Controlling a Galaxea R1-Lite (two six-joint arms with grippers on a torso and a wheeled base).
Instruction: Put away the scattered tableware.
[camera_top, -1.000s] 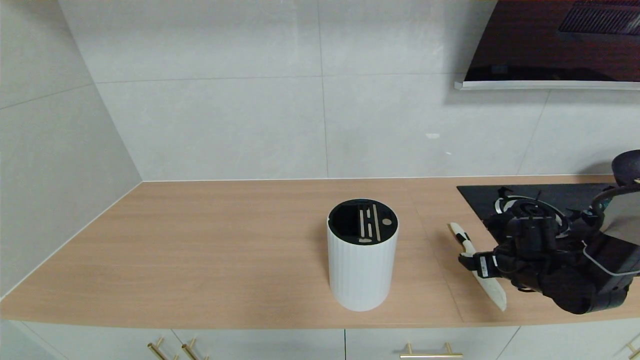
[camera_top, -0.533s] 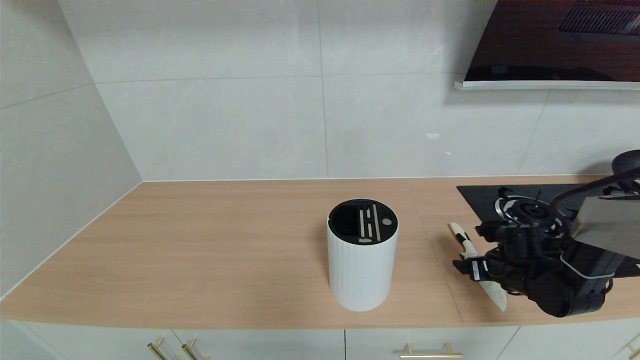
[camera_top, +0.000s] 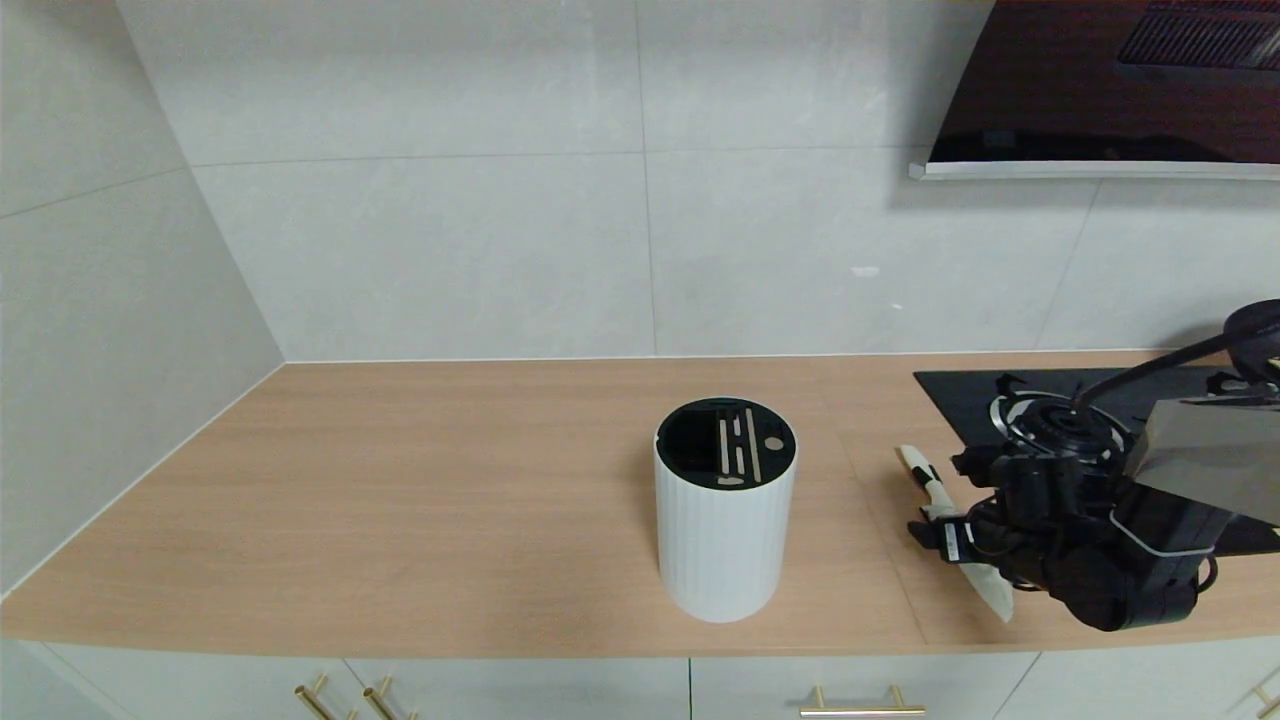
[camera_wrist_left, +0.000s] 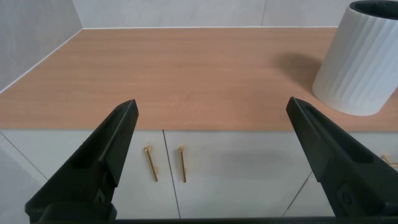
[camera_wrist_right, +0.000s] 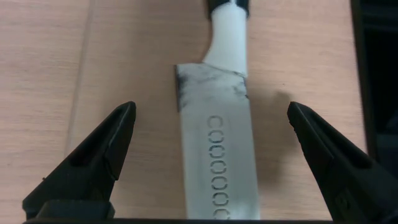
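Observation:
A white-bladed knife (camera_top: 937, 492) with a white and black handle lies flat on the wooden counter, right of the white ribbed knife holder (camera_top: 724, 520). My right gripper (camera_top: 950, 500) hangs open just above the knife, one finger on each side of it. In the right wrist view the knife (camera_wrist_right: 217, 155) runs between the spread fingers of the right gripper (camera_wrist_right: 210, 118), its blade near the camera. My left gripper (camera_wrist_left: 211, 106) is open and holds nothing, low in front of the counter edge, with the knife holder (camera_wrist_left: 360, 62) off to one side.
A black gas hob (camera_top: 1060, 400) with a burner sits behind the right gripper. A range hood (camera_top: 1100, 90) hangs on the tiled wall above it. The counter (camera_top: 450, 480) left of the holder is bare. Cabinet doors with gold handles (camera_wrist_left: 180, 165) lie below the front edge.
My right arm has shifted slightly left and down, so its open gripper sits closer over the knife. The knife and the holder have not moved.

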